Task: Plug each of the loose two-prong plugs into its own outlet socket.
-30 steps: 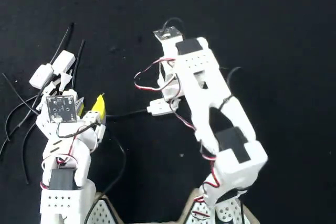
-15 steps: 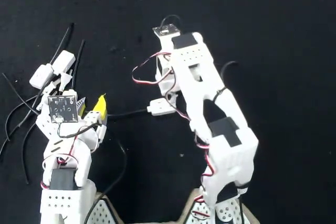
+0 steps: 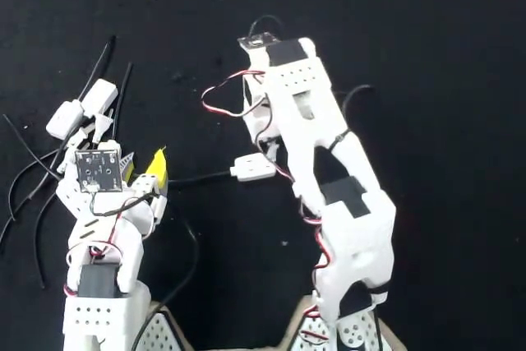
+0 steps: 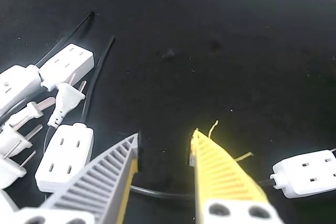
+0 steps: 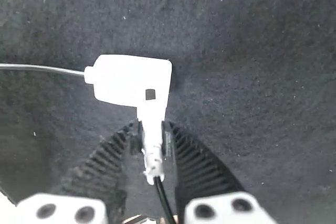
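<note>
The right gripper (image 5: 151,129) pinches the body of a white two-prong plug (image 5: 152,142), its dark ribbed jaws pressed on either side. The plug butts against the edge of a white outlet block (image 5: 131,80) lying on the black table cover (image 5: 252,35). No prongs show between the two, so the plug looks seated or nearly so. To finish the step well, the push should probably run straight along the plug's length, since the loose block could slide or twist on the cloth. The jaws should then part fully before the arm lifts, so that the block is not dragged along by its thin cord (image 5: 42,67). The left gripper (image 4: 164,142) stands spread and holds nothing, near the heap of loose plugs (image 4: 65,98) and outlet sockets (image 4: 65,150) waiting to be paired. No brand, label or writing can be read anywhere; the block bears just a small dark square.
</note>
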### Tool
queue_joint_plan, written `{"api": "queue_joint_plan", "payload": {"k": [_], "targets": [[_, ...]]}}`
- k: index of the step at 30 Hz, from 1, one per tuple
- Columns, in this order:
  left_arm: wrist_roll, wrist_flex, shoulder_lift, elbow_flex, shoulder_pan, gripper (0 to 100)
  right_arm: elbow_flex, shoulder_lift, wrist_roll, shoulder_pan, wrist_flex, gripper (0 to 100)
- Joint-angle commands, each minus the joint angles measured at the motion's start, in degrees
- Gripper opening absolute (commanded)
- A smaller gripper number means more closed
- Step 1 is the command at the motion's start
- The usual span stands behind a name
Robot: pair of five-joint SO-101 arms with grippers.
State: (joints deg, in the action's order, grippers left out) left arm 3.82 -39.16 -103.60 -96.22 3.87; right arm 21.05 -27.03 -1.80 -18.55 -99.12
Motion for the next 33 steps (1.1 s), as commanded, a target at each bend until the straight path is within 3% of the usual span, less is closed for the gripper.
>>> {"api": "queue_joint_plan", "payload": {"k": [1, 24, 26, 31, 33], "targets": [[-0.26, -0.18, -0.62, -1.10, -0.48, 17, 2.86, -1.01, -0.44, 0.62, -1.76, 1.1], [-0.26, -0.09, -0.62, -1.10, -0.31, 17, 8.31, -10.33, 2.11, -0.53, -1.58, 1.5], [-0.26, -0.09, -0.62, -1.10, -0.22, 17, 8.13, -8.13, 2.99, -1.23, -1.32, 5.7], [-0.26, -0.09, -0.62, -1.10, -0.22, 17, 7.78, -0.66, 6.68, -4.48, -1.32, 32.2], [-0.26, -0.09, -0.62, -1.10, -0.22, 17, 7.78, 1.80, 9.58, -6.68, -1.32, 35.7]]}}
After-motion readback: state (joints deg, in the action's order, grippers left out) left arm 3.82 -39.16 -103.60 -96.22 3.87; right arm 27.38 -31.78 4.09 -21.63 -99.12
